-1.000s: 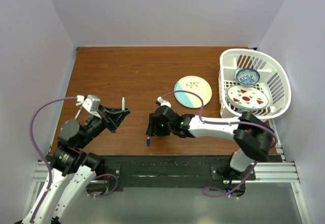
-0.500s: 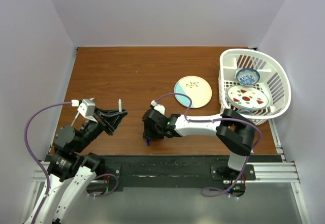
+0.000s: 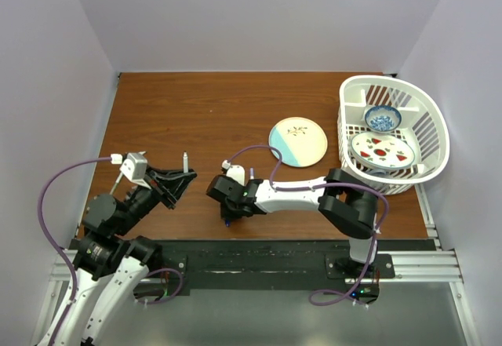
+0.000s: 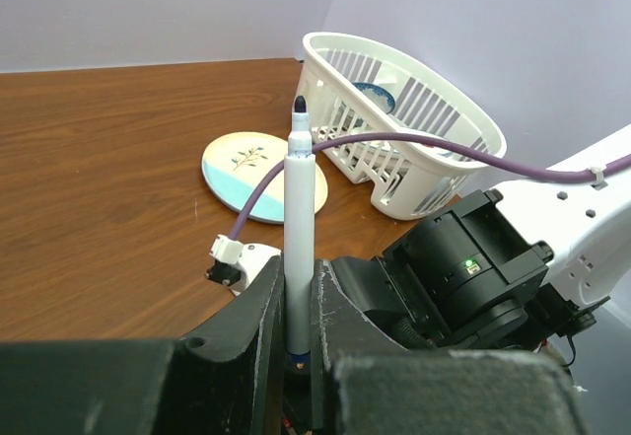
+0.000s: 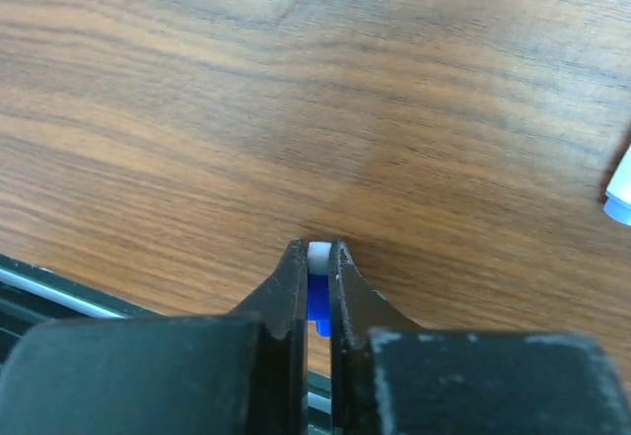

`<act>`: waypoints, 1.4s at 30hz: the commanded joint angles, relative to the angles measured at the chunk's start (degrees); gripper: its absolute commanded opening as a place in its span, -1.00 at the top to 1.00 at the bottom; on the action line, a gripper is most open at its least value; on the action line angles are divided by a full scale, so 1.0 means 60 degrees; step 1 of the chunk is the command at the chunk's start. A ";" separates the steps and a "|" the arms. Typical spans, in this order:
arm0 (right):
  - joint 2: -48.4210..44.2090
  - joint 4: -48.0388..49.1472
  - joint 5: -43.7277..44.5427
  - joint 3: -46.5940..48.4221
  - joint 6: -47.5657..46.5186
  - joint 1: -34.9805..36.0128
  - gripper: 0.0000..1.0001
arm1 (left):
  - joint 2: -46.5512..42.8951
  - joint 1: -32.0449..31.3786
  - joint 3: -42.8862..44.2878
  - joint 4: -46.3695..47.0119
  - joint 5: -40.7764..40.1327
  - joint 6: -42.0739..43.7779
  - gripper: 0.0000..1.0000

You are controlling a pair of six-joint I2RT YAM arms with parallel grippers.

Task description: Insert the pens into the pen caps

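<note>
A thin white pen with a dark tip stands upright between the fingers of my left gripper, which is shut on its lower end. From above, this pen points up from the left gripper over the table's left side. My right gripper is down on the wood near the front edge, shut on a dark blue pen cap with a white end. In the top view the right gripper hides most of that cap.
A cream and pale blue plate lies mid-table. A white basket holding a small bowl and a patterned plate stands at the right. The table's front edge and black rail run just below the right gripper. A pale object end shows at the right wrist view's right edge.
My right gripper has moved left and toward the front edge, come down over the blue cap and shut on it. The left arm drew back slightly early on, still holding its pen.
</note>
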 commanded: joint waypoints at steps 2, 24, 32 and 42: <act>-0.0650 -0.0716 0.0943 0.0093 -0.0801 0.0000 1.00 | 0.0553 0.0006 -0.0107 0.0207 0.0090 0.0002 1.00; -0.7581 0.6927 0.0713 -0.2529 -0.2825 -0.1889 1.00 | 0.2912 -0.0008 -0.3095 0.8848 0.4412 -0.4217 1.00; -0.7244 0.7632 -0.0607 -0.2543 -0.1756 -0.1904 1.00 | 0.3660 -0.0023 -0.3198 0.9685 0.4661 -0.4291 1.00; -0.6717 0.8277 -0.1472 -0.2822 -0.1052 -0.1904 1.00 | 0.3939 -0.0023 -0.3139 0.9919 0.4662 -0.4276 1.00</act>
